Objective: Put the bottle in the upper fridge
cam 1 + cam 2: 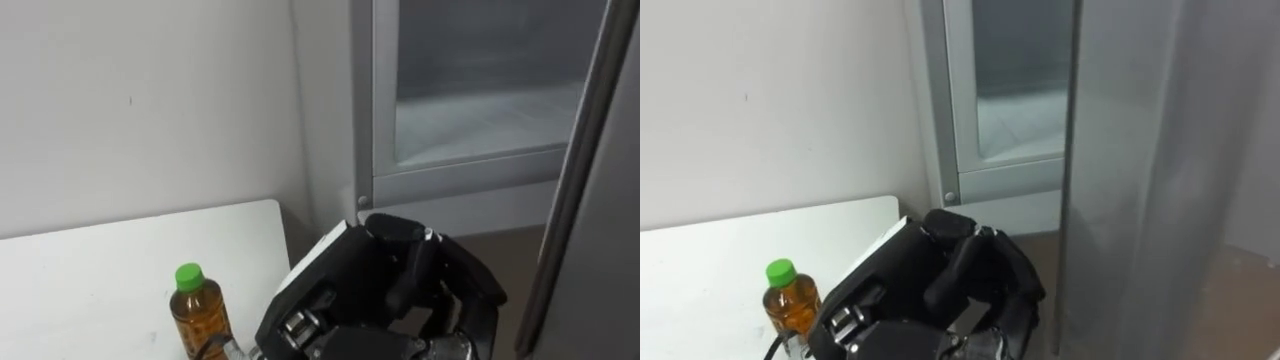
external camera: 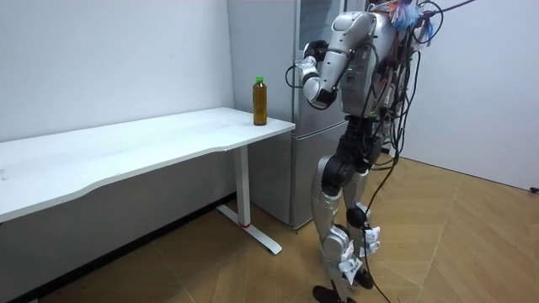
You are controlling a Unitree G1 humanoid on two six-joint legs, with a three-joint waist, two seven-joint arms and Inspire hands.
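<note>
Bottle (image 1: pixel 200 312) with green cap and amber liquid stands upright on the white table (image 1: pixel 90 270), at the corner nearest the fridge (image 1: pixel 450 180). Nothing is holding it. In the room view the bottle (image 2: pixel 260 101) is alone at the table (image 2: pixel 126 143) end, just beside the fridge (image 2: pixel 301 168) side, so probably staged there for a short reach.

Left hand (image 1: pixel 400 290) is raised close under the head camera, right of the bottle and apart from it. The fingers (image 1: pixel 415 270) are curled in together with nothing in them. In the room view the left hand (image 2: pixel 309 52) is up at chest height by the fridge front, elbow bent.

Upper fridge is open: a pale inner shelf shows behind the grey frame, and the door (image 1: pixel 1160 180) is swung out on the right. That leaves the compartment ready to receive and the left side free for the bottle.

Robot stands upright at the table end, facing the fridge.

Judgement: pick not yet started. Next the hand uncurls by the fridge, away from the bottle. The risk is a knock, since the bottle sits near the table edge
</note>
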